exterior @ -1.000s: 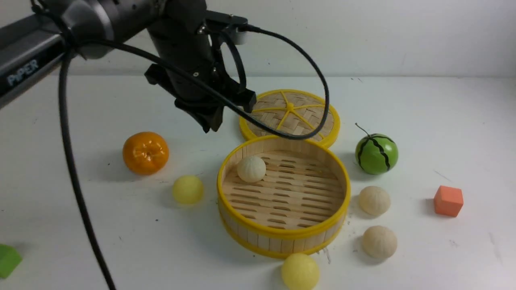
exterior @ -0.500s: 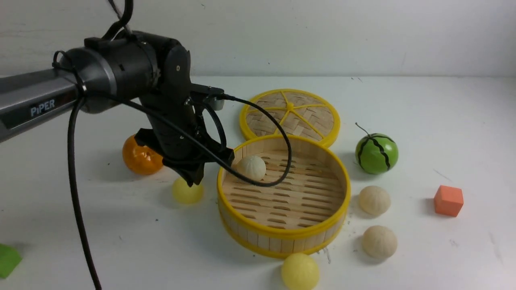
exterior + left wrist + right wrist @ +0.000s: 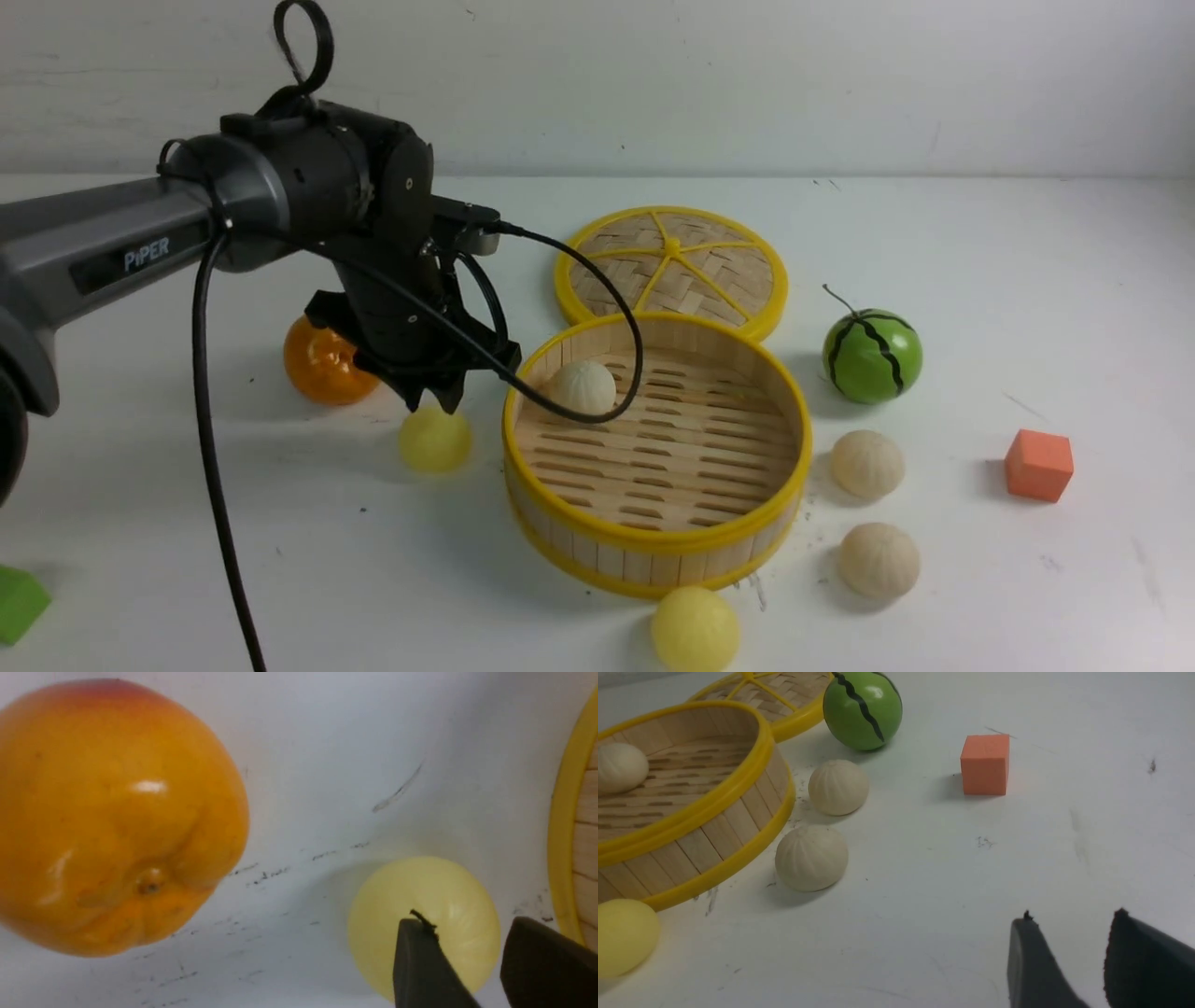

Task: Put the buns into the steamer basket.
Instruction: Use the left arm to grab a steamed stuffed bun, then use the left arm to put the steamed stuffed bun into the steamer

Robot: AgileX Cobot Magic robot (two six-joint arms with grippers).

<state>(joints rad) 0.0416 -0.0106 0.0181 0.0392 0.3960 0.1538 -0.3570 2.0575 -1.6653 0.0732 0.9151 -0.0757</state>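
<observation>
The steamer basket (image 3: pixel 653 539) stands mid-table with one cream pleated bun (image 3: pixel 583 389) inside, near its far left wall. A pale yellow bun (image 3: pixel 435 439) lies on the table just left of the basket. My left gripper (image 3: pixel 431 397) hangs just above that bun with its jaws open and empty. In the left wrist view (image 3: pixel 472 926) the bun (image 3: pixel 423 914) shows under and between the fingertips. Two cream buns (image 3: pixel 867 463) (image 3: pixel 878 559) lie right of the basket. Another yellow bun (image 3: pixel 695 630) lies at its front. My right gripper (image 3: pixel 1071 917) is open and empty over bare table.
A glossy orange (image 3: pixel 322 364) sits close behind the left gripper. The woven lid (image 3: pixel 670 271) lies behind the basket. A green watermelon ball (image 3: pixel 872 356) and an orange cube (image 3: pixel 1038 465) are to the right. A green block (image 3: pixel 17 602) is at the front left edge.
My left arm has come down and to the left, to just over the yellow bun left of the basket. The buns have not moved.
</observation>
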